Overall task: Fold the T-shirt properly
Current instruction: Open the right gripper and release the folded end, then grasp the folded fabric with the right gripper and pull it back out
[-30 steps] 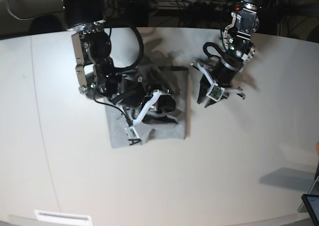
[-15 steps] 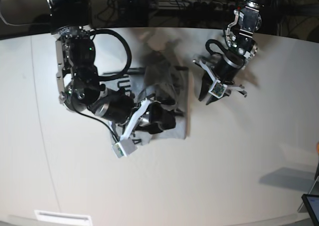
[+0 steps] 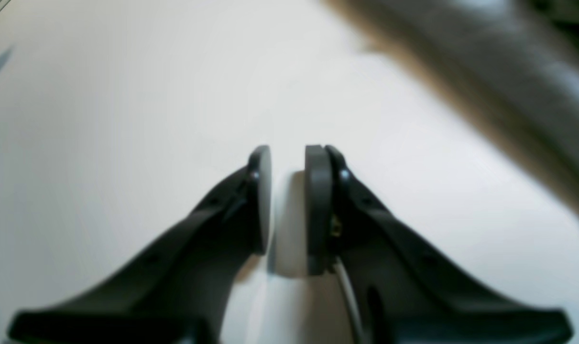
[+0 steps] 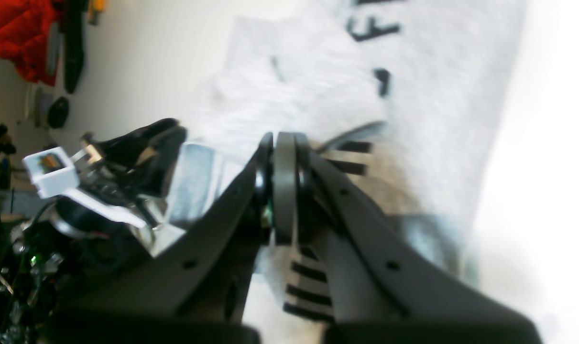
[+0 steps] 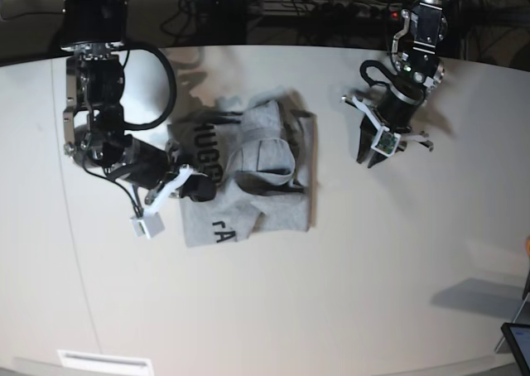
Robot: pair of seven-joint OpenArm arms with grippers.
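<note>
Clearly the fold is only partly made: the T-shirt [image 5: 248, 173] lies bunched a little toward the far side of the bench [image 5: 373, 268], near its middle, with one flap turned over to show black lettering and a raised hump of cloth in the centre. The right hand [image 5: 201, 191] sits at the shirt's edge nearest its own arm, jaws pressed fully together; whether a pinch of cloth lies between them I cannot tell from the blurred wrist view. The left hand [image 5: 370, 154] hangs over bare bench, apart from the shirt's other side, jaws narrow with a slim gap and nothing in them. Next, I judge, the hump needs flattening and the loose flap laying square, which calls for a firm hold on an edge. The bundle's long axis runs roughly from far edge to near edge, lettering toward the right arm's side.
</note>
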